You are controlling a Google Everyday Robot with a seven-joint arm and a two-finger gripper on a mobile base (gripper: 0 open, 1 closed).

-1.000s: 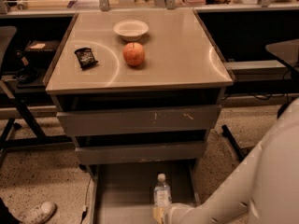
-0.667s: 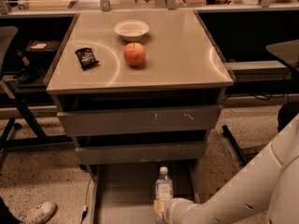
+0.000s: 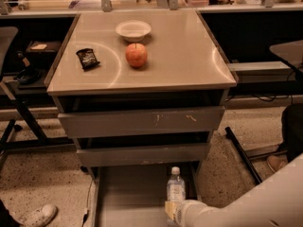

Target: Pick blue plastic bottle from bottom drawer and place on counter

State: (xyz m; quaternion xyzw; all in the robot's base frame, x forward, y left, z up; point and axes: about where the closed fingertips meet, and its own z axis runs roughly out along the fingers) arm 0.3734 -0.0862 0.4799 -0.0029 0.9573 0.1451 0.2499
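Beige surface (image 3: 189, 56) atop grey cabinet, speckled floor around — apple (image 3: 136, 55), white bowl (image 3: 133, 30) and dark packet (image 3: 88, 58) on it. Blue plastic bottle (image 3: 175, 190) upright at right of open bottom drawer (image 3: 128, 197). Tool (image 3: 173, 213) at bottle's base, closed on it. Risks: low hold lets bottle tip on lift — cap near drawer front above (image 3: 142, 155), could snag. Smooth plastic may slip.

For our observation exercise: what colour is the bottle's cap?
White cap, camera view; the gripper is by the base of the bottle.
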